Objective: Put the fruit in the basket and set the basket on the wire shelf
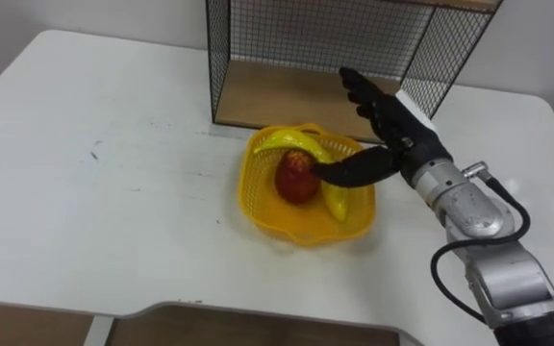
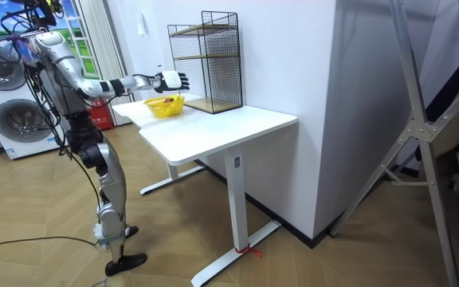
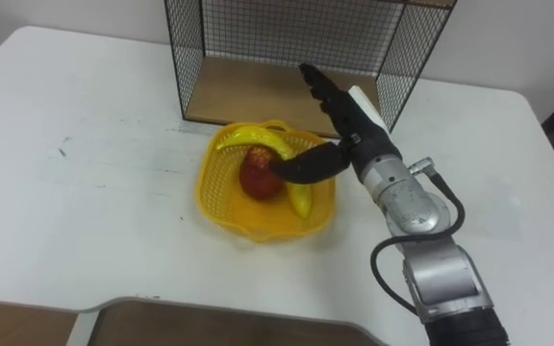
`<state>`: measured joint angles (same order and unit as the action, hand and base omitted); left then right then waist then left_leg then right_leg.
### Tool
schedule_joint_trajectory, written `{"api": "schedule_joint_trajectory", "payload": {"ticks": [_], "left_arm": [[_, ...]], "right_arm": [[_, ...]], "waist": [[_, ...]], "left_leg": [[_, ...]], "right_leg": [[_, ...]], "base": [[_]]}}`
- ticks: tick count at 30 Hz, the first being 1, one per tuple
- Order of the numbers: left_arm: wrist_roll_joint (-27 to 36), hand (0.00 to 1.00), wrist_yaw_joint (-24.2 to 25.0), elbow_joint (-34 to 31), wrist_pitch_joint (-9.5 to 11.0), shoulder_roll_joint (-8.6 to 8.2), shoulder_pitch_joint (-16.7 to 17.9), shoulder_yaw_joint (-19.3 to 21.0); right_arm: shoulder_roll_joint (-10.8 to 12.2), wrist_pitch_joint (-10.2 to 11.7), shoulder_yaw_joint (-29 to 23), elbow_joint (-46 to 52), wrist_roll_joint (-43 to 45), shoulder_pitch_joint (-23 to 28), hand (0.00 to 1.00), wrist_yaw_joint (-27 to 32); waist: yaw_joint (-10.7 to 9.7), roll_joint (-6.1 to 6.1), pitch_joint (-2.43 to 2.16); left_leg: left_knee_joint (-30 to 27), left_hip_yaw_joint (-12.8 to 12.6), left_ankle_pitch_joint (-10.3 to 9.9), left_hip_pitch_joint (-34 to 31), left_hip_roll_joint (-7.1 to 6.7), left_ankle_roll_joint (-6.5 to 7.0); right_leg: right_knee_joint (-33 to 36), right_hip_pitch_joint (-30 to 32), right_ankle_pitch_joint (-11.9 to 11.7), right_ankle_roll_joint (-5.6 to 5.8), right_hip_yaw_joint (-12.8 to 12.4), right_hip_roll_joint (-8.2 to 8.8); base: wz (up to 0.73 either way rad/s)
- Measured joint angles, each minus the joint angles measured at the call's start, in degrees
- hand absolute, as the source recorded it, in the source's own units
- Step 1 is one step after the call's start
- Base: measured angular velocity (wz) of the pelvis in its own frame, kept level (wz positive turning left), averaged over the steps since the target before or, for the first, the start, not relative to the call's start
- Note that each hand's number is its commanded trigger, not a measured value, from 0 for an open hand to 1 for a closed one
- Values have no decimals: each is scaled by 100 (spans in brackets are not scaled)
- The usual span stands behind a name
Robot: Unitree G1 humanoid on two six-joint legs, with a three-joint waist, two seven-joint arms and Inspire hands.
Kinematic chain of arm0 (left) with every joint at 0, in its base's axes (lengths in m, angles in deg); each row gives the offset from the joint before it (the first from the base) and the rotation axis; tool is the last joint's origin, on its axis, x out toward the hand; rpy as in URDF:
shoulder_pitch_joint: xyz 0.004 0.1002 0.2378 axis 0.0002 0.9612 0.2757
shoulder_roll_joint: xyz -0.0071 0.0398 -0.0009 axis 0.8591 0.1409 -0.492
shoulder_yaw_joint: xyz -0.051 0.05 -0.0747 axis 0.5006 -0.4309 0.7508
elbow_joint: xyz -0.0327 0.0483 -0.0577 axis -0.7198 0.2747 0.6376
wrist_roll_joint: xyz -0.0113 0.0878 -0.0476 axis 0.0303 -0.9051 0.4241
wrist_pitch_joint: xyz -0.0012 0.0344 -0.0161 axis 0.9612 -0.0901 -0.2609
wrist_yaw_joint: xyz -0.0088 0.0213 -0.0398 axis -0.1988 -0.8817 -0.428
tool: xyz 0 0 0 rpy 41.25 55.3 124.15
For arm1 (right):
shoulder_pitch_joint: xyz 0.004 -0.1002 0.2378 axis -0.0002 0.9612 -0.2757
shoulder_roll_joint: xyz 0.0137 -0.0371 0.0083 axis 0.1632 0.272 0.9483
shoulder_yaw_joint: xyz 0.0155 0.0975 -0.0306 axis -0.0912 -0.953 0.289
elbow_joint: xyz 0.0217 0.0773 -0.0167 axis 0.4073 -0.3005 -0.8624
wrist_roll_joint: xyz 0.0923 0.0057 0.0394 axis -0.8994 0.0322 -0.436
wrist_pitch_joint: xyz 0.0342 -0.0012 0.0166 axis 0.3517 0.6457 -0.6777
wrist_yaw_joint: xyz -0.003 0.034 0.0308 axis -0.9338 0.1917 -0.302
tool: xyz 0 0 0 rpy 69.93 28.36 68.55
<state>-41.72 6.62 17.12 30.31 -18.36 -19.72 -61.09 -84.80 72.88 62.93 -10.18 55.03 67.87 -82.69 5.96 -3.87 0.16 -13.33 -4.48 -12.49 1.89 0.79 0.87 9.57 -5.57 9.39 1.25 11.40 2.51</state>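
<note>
The basket (image 1: 256,206) sits on the bench (image 1: 113,173) just before the shelf (image 1: 258,91), holding an apple (image 1: 296,183) and a banana (image 1: 291,142). The right hand (image 1: 392,120) hangs over the basket's right rim with its fingers (image 1: 359,86) straight, holding nothing. The thumb reaches to the apple; whether it touches is unclear.

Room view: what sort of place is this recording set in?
Probably a home-style laundry or utility room: two front-loading washing machines, wood-look floor, and a white desk carrying a wire shelf.
</note>
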Motion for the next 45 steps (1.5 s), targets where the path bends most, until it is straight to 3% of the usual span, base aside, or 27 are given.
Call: {"api": "schedule_joint_trajectory", "payload": {"ticks": [5,8,12,17,20,26,31,34,39,45], "left_arm": [[79,0,-195,42,49,-30,144,352],[314,0,-464,56,160,-45,301,681],[1060,0,-842,65,323,-52,469,1122],[1890,0,-1259,71,406,-59,508,1566],[2541,0,-1635,-110,474,-76,543,2046],[3332,0,-2876,-1626,599,-109,716,2765],[3229,0,-4206,-3389,991,-119,635,3047],[3035,0,-4839,-4500,1069,-113,632,3105],[2588,0,-5339,-5841,1257,-112,592,3261],[2150,0,-5492,-7024,1623,-90,579,3364]], "right_arm": [[4,31,-371,4,-171,106,0,303],[4,213,-754,4,-154,391,0,592],[5,251,-1141,5,-222,891,0,854],[-1,251,-1476,4,-1078,1245,0,1088],[-1,255,-1574,4,-1395,1524,0,1337],[28,253,-1737,6,-1469,2107,0,1796],[31,326,-2073,13,-1521,2375,0,2033],[34,326,-2185,101,-1479,2443,0,2133],[58,396,-2292,351,-1453,2580,0,2207],[65,711,-2400,530,-1526,2627,0,2267]], "waist": [[-101,122,-46],[-129,140,-48],[-179,152,-45],[-225,202,-39],[-246,209,-37],[-220,261,-38],[-106,303,-56],[-100,310,-62],[-81,346,-60],[-55,423,-44]], "left_leg": [[24,-1,1,52,0,0],[29,10,1,114,-2,0],[99,59,-1,195,-13,1],[94,48,5,194,-19,7],[102,31,12,191,-21,8],[105,76,20,184,-48,22],[119,57,21,187,-44,22],[120,64,22,185,-45,22],[145,61,22,194,-47,22],[170,60,22,252,-47,22]], "right_leg": [[6,-27,0,0,-19,0],[-5,-101,0,0,23,1],[-5,-188,5,8,31,7],[-1,-177,7,11,-1,16],[-4,-164,7,11,-14,21],[3,-164,10,15,-9,40],[13,-138,10,17,-26,37],[13,-133,11,17,-3,38],[3,-130,11,17,-11,31],[2,-102,11,18,-5,31]], "base": [[0],[3],[3],[-2],[-1],[2],[-2],[0],[0],[0]]}}
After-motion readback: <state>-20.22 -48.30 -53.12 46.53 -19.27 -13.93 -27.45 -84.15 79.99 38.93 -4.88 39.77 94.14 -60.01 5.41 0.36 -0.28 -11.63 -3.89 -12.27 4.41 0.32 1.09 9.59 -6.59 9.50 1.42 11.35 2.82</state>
